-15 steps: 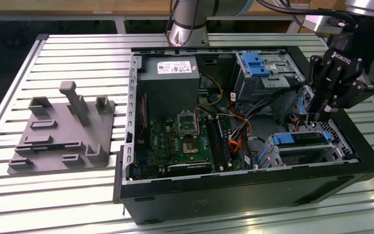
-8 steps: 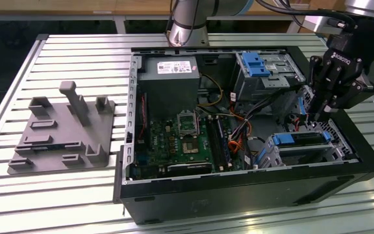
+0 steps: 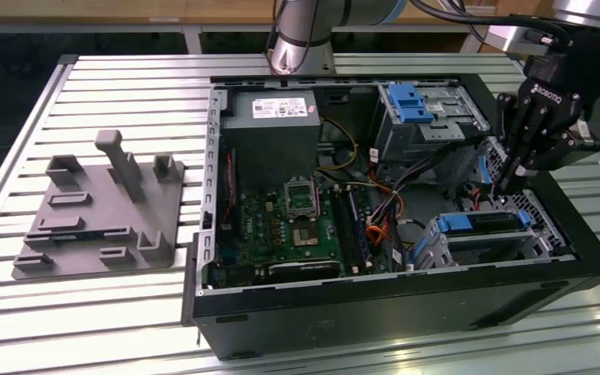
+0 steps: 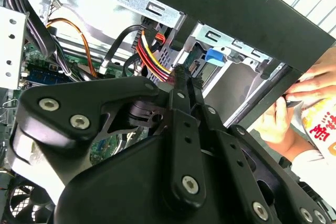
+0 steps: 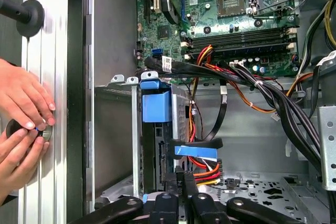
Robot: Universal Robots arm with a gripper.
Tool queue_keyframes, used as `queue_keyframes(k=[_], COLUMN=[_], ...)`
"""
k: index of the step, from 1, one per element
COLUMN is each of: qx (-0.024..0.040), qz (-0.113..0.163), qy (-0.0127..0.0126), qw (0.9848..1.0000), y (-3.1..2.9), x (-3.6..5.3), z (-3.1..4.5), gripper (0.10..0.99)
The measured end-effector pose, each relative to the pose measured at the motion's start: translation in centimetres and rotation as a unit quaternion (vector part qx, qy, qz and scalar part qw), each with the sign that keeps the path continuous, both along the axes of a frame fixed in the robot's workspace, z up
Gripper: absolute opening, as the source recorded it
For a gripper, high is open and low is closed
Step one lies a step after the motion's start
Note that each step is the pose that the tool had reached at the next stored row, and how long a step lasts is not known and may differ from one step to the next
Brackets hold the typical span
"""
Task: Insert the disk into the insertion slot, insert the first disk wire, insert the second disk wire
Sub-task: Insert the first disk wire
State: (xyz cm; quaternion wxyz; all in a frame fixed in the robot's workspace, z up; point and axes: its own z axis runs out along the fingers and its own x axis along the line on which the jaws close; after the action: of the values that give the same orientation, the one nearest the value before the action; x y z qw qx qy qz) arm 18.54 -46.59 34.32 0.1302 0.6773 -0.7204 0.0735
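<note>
The disk (image 3: 484, 222) lies seated in the insertion slot (image 3: 437, 251), its blue carrier level with the cage top, so the first step looks done. Just beside the slot, a flat blue connector (image 5: 195, 152) and red-and-yellow power wires (image 5: 207, 170) lie at the disk's end. I cannot tell whether either is plugged in. The gripper (image 5: 184, 176) is there, fingers closed on something thin. A person's hands (image 5: 21, 114) rest well apart from the slot.

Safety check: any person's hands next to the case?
Yes, in the first wrist view two hands rest on the table just beside the case wall.
</note>
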Motion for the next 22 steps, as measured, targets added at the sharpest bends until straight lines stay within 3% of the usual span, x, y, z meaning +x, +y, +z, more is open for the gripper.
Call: queue_keyframes(k=[7, 9, 16, 22], qx=[0.0002, 0.0031, 0.0202, 0.0477], qz=[0.0, 0.0, 0.0, 0.0], qy=[0.0, -0.0005, -0.0035, -0.0105], qw=[1.0, 1.0, 0.9998, 0.9988], y=[-0.03, -0.24, -1.31, -1.9], x=[-0.01, -0.03, -0.09, -0.22], z=[-0.01, -0.01, -0.01, -0.01], gripper=[0.165, 0.165, 0.165, 0.165])
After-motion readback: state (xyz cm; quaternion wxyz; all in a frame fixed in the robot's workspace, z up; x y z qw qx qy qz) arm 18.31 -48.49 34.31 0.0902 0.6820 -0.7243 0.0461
